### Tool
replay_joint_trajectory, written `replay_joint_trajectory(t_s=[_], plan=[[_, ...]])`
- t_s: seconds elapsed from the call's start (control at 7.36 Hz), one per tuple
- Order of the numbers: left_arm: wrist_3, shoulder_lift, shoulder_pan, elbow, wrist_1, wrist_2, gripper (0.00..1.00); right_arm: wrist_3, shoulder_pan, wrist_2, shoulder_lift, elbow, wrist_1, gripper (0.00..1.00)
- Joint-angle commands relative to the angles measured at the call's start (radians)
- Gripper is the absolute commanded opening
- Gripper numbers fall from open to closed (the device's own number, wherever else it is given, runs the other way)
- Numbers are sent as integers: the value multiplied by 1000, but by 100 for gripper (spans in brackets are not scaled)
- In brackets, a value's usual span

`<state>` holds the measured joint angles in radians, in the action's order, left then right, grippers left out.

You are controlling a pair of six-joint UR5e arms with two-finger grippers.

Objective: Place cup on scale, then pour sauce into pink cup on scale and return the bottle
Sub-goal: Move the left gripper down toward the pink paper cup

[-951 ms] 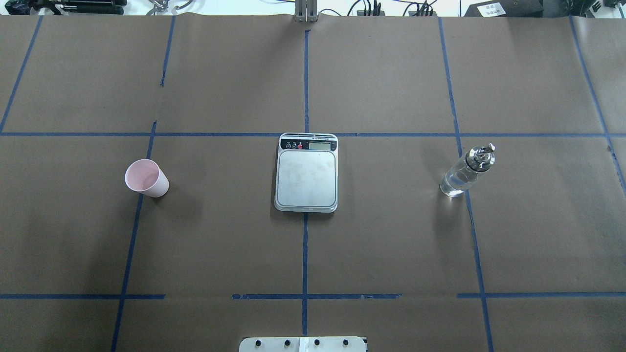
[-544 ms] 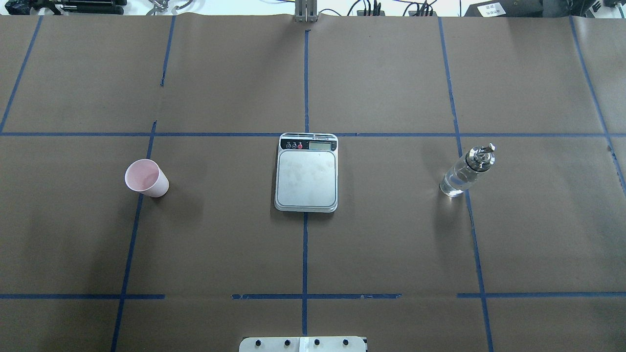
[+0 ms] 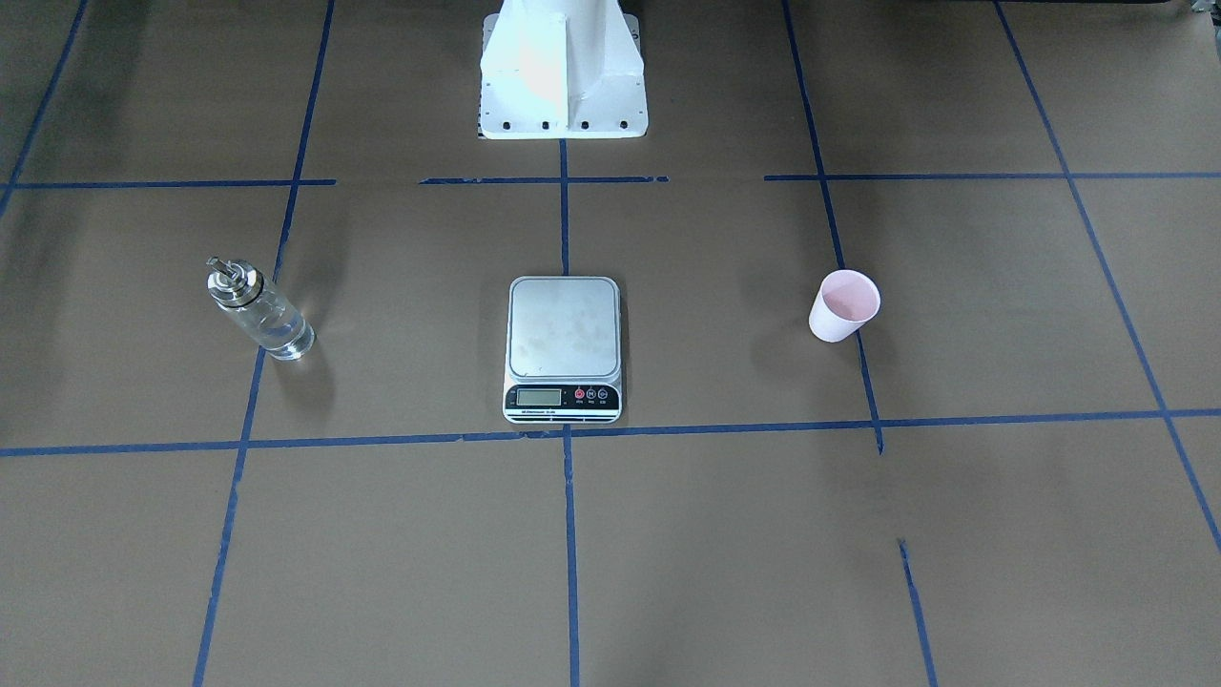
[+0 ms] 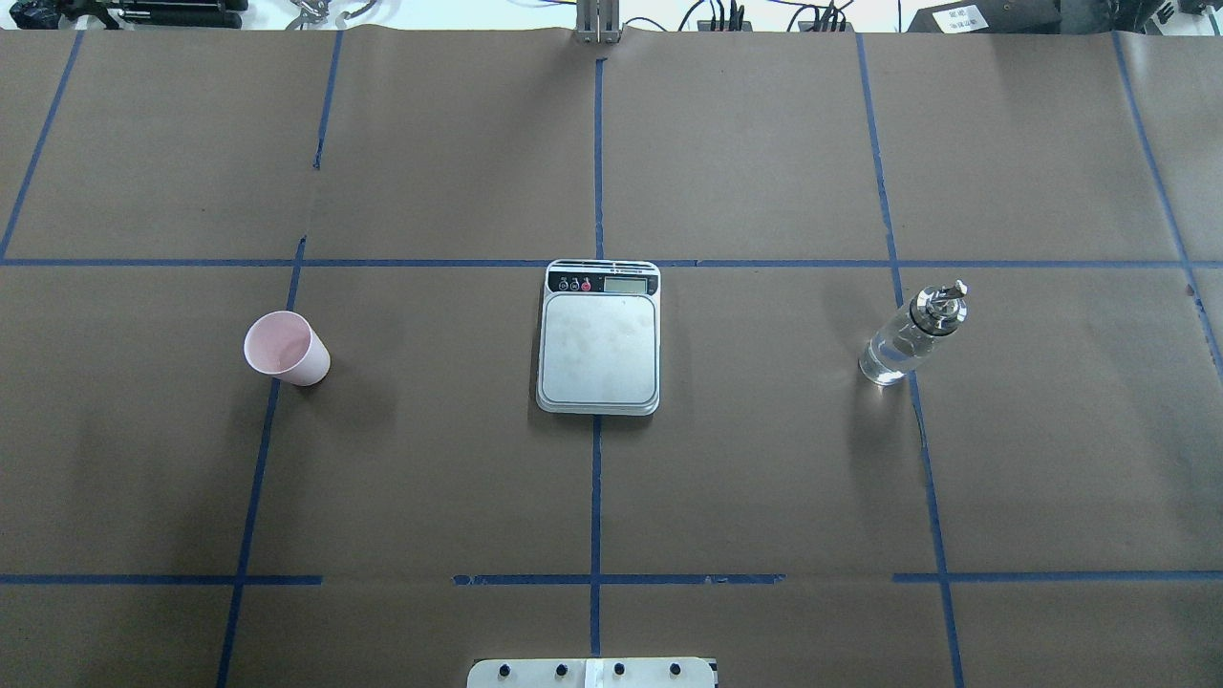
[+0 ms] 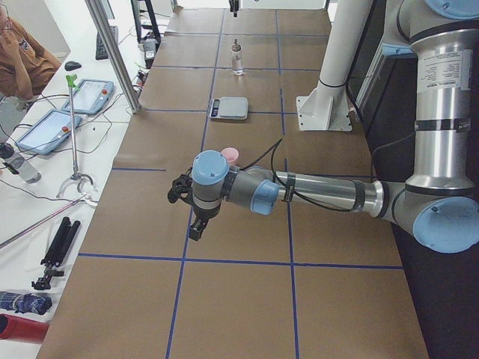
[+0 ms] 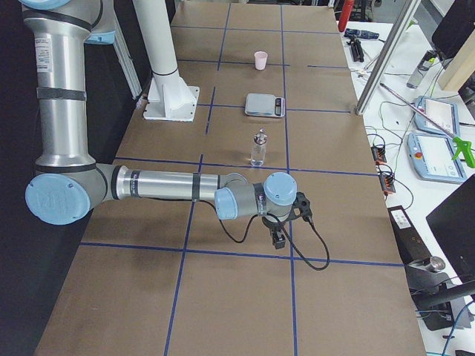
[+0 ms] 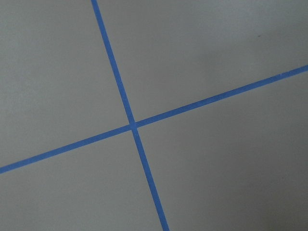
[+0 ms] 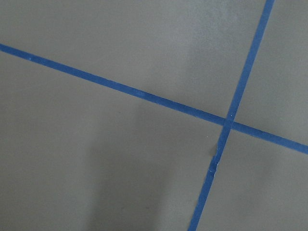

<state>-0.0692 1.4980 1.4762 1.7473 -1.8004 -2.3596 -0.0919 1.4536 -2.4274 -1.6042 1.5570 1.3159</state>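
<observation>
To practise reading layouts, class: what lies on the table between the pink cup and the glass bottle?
The scale lies between the cup and the bottle, touching neither. The overhead view shows this plainly.

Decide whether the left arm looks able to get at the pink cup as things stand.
Probably yes. The cup stands upright and alone on the left arm's side, well apart from the scale, with nothing over or beside it. The left gripper hangs further out on that same side.
</observation>
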Motion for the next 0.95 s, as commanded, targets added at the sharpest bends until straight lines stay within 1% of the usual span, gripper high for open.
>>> replay_joint_trajectory(t_s=[0.0, 0.14, 0.27, 0.41, 0.54, 0.68, 0.82], plan=[[248, 5, -202, 87, -54, 5, 100, 0, -1, -37, -6, 11, -6, 100], [478, 11, -309, 169, -86, 8, 100, 1, -1, -47, -11, 30, -6, 100], [690, 30, -415, 235, -88, 11, 100, 1, -2, -53, -11, 34, -4, 100], [768, 77, -492, 242, -86, 25, 100, 1, -2, -52, -11, 32, -6, 100], [784, 103, -555, 232, -85, 105, 100, 0, -4, -50, -11, 32, -4, 100], [831, 169, -603, 181, -77, 138, 100, 0, -6, -50, -11, 31, -4, 100], [833, 209, -608, 129, -79, 141, 100, 0, -6, -50, -11, 28, -4, 100]])
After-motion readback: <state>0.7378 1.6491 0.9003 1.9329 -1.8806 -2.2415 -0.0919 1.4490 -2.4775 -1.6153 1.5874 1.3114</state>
